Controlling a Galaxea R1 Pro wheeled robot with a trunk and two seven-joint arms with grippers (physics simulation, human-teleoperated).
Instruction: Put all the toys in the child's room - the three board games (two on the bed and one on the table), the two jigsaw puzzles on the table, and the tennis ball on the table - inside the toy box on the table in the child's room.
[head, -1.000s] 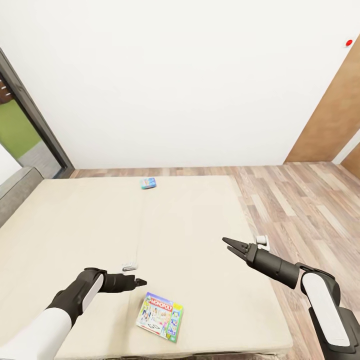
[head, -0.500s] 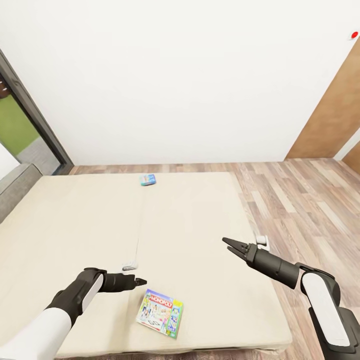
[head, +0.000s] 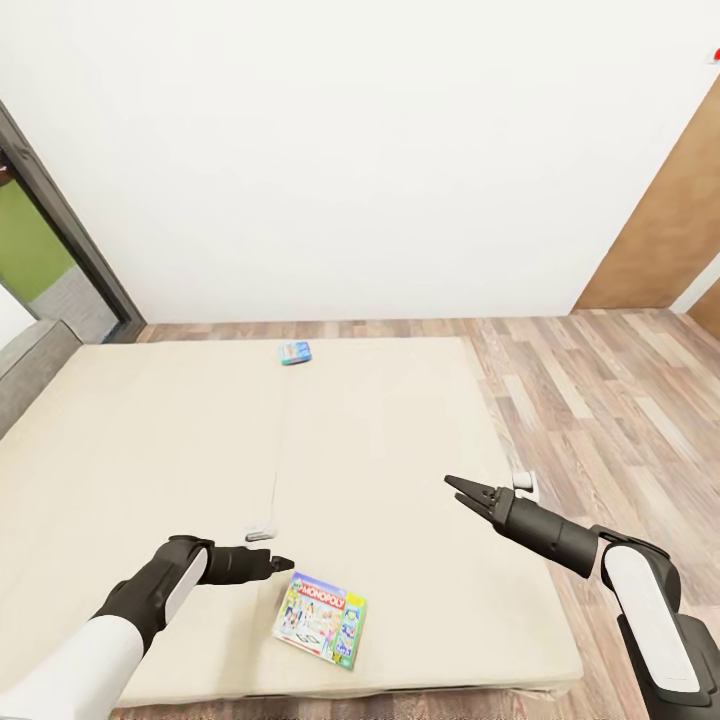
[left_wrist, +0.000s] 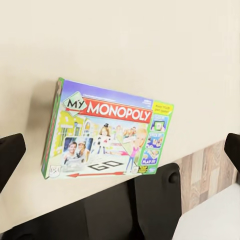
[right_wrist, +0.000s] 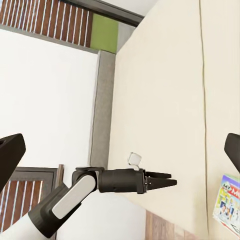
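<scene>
Left claw (head: 283, 564) hovering low over bed (head: 150, 440), fingers wide open, holding nothing; in the left wrist view the finger tips sit wide at the frame edges, so exact gap hard to judge. Monopoly box (head: 321, 618) flat on mattress just beside and ahead of that claw, close to the bed's near edge, tilted askew. Right claw (head: 453, 487) raised above bed's right side, slightly parted, empty. Small white camera mounted on its wrist. Another small white camera mounted on left claw's wrist. Light-blue game box (head: 295, 352) far off at the bed's far edge, well apart from both claws. Broad bare mattress between. Wood floor (head: 610, 400) open to the right; brown door (head: 670, 220) beyond.
</scene>
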